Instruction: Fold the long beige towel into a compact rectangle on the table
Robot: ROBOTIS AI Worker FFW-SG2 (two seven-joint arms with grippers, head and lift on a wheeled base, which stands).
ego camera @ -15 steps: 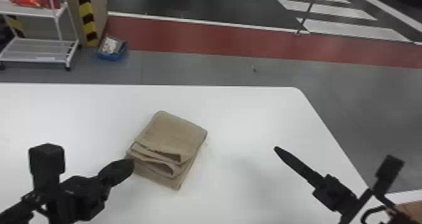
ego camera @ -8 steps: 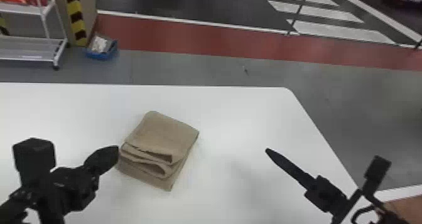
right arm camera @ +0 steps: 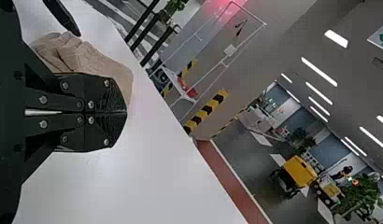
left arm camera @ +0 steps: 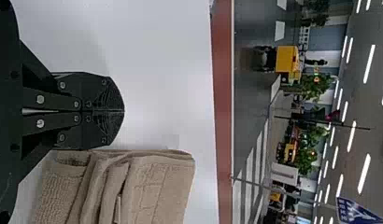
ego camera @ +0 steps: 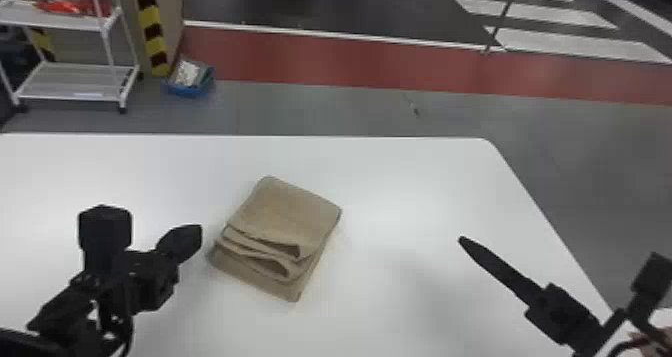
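One beige towel (ego camera: 295, 206) lay on one white table (ego camera: 400, 181), left of the table's middle, already folded into a single thick stack. Its top panel was fairly smooth, and two loose loops of cloth bulged from the side facing near and left, over a lower layer that poked out at the near end. The whole stack sat askew to the table's far edge, with its farthest corner toward the left. Two grippers were over the table, one on each side of the towel, and neither held anything. The left gripper (ego camera: 192, 233) was just beside the towel's left side; in the left wrist view its two black fingers met along one thin seam, so the jaws were closed with no cloth between them. The right gripper (ego camera: 465, 242) was well apart from the towel, off to the right; its two fingers also met in the right wrist view, the jaws closed and empty. One soft shadow showed on the tabletop between the towel and the right gripper. Beyond the far edge, on the left, stood one white rack (ego camera: 67, 99) with two shelves in sight and something red (ego camera: 65, 6) on the upper one. One blue container (ego camera: 189, 90) was on the floor to its right.
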